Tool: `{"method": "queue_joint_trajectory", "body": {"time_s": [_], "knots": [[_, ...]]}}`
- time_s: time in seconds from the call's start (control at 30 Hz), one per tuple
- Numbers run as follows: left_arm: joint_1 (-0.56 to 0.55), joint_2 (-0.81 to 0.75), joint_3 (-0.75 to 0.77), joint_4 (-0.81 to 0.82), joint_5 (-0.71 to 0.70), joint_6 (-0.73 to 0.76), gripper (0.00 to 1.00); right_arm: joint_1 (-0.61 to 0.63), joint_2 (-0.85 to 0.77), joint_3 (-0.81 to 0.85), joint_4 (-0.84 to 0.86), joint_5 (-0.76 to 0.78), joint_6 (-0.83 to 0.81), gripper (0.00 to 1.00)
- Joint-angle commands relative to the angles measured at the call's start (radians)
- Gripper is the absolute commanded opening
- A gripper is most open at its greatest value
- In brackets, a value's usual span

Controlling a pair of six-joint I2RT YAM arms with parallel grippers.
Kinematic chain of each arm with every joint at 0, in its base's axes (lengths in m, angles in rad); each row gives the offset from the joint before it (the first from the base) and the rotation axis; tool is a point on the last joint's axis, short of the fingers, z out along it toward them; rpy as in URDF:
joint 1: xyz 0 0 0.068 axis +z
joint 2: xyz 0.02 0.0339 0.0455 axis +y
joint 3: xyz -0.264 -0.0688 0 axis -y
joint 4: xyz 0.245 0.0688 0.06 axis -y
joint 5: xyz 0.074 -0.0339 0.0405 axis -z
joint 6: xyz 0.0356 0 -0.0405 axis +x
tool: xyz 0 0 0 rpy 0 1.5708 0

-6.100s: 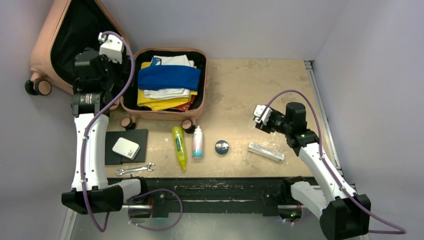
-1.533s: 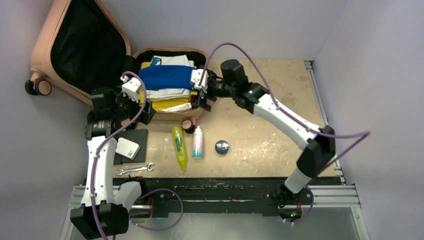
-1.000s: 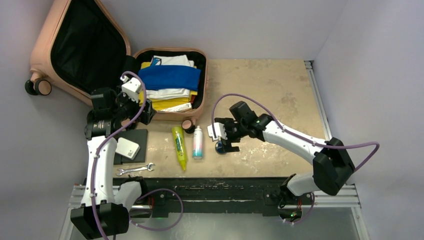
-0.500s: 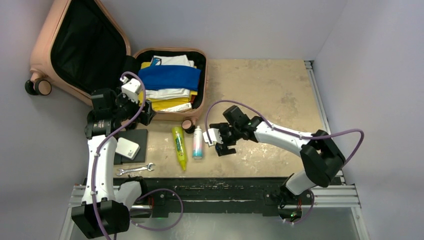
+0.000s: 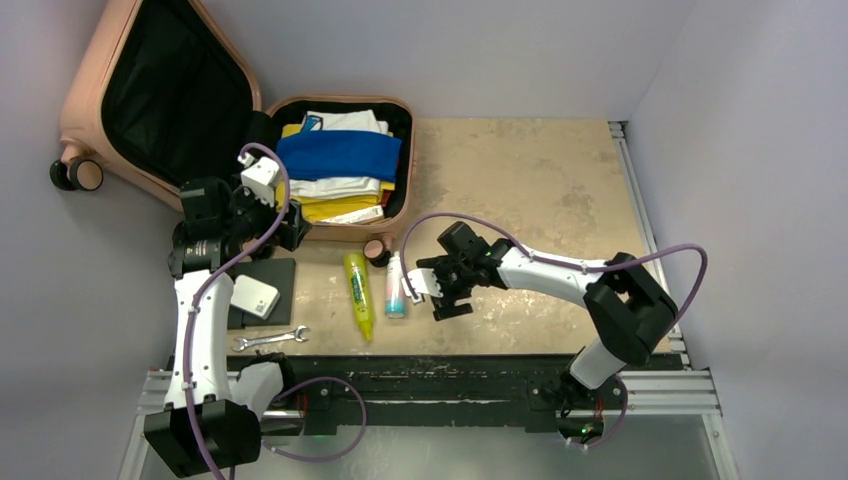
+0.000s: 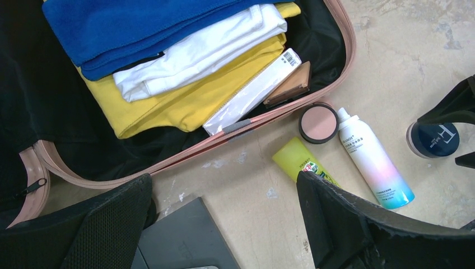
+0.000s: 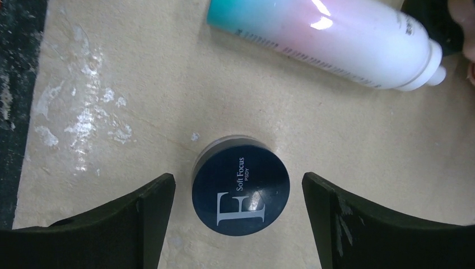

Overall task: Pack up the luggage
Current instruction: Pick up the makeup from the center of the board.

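Observation:
The luggage (image 5: 335, 232) is a salmon-pink suitcase lying open at the back left, its lid (image 5: 85, 90) leaning up behind. Its base holds folded blue, white and yellow clothes (image 5: 335, 160) and a silver packet (image 6: 252, 92). My right gripper (image 5: 443, 293) is open and hangs just above a dark blue round jar (image 7: 241, 190), one finger on each side and not touching it. My left gripper (image 5: 285, 225) is open and empty, hovering over the suitcase's near left corner (image 6: 351, 53).
A white spray bottle (image 5: 396, 285) and a yellow-green tube (image 5: 358, 295) lie just left of the jar, below a suitcase wheel (image 5: 377, 250). A black pad with a white box (image 5: 255, 295) and a wrench (image 5: 270, 340) lie at the near left.
My right arm came away from the suitcase, leaving the silver packet in it, and moved down and right over the jar. My left arm has stayed still over the last second.

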Motion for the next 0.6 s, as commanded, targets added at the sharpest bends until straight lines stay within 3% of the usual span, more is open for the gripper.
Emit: {"method": "queue_joint_trajectory", "body": {"time_s": [0.0, 0.27, 0.4, 0.57], "knots": [[0.012, -0.007, -0.003, 0.018, 0.032, 0.003, 0.99, 0.005, 0.008, -0.01, 0.034, 0.06, 0.023, 0.86], [0.017, -0.007, -0.005, 0.015, 0.038, 0.005, 0.99, 0.005, 0.059, 0.027, -0.013, 0.049, 0.037, 0.63], [0.019, -0.009, -0.004, 0.014, 0.041, 0.005, 0.99, 0.006, 0.099, 0.071, -0.065, 0.029, 0.05, 0.43], [0.022, -0.006, -0.004, 0.015, 0.044, 0.006, 0.99, 0.006, 0.088, 0.132, -0.103, 0.029, 0.077, 0.24]]}}
